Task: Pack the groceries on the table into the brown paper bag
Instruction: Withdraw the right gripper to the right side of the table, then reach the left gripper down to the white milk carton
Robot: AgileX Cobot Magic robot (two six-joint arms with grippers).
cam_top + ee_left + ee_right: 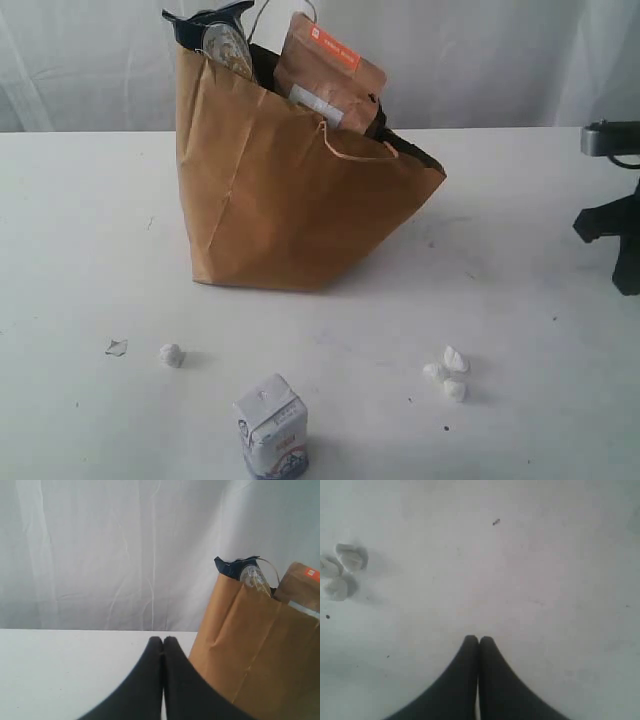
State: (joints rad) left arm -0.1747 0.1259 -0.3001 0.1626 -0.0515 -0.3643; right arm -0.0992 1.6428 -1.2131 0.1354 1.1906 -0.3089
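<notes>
- Left end effector [163,639]: the two black fingers are pressed together with no gap, and nothing is held between them. It is positioned over the tabletop [80,230], near one side of the brown paper bag [290,210].
- Right end effector [479,638]: the fingers are likewise closed tip to tip and nothing is gripped. Bare tabletop lies under it, and a cluster of three white lumps [342,572] is seen nearby.
- Part of the right arm [612,225] is visible at the right edge of the exterior view, well apart from the bag.
- The brown paper bag stands upright and open on the tabletop, toward the rear centre, in front of a white curtain [500,60]. A pale cord handle [355,155] hangs over its front face.
- A brown pouch [330,70] with an orange label is lodged in the bag, and its upper part protrudes above the rim at a tilt.
- The long pasta packet [225,40], clear with a dark top, also protrudes from the bag, at the left corner.
- The small white carton [272,428] stands upright on the tabletop at the front, well apart from the bag and outside it.
- A single white lump [171,354] and a small clear scrap [117,347] lie on the tabletop to the left of the carton. The cluster of three lies to its right.
</notes>
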